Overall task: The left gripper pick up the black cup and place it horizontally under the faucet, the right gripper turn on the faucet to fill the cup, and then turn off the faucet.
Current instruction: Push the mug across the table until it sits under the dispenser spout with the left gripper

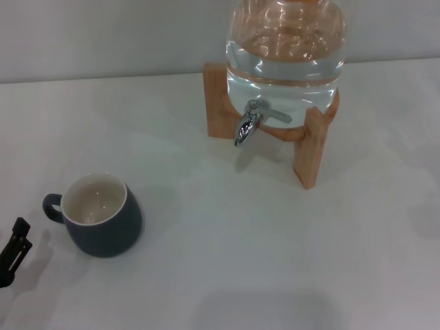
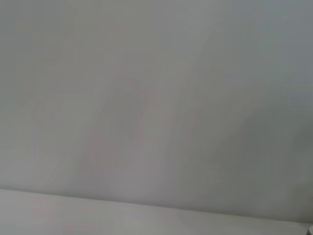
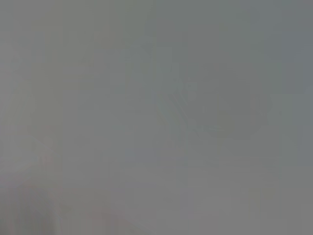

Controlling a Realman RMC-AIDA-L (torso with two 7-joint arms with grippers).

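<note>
The black cup stands upright on the white table at the front left. Its cream inside faces up and its small loop handle points left. Just left of that handle, at the picture's edge, part of my left gripper shows, apart from the cup. The chrome faucet juts from the clear water jar at the back, its spout angled down to the left with bare table beneath. My right gripper is out of view. Both wrist views show only plain grey surface.
The water jar sits in a wooden stand whose legs reach forward on either side of the faucet. White table stretches between the cup and the stand. A pale wall runs behind the jar.
</note>
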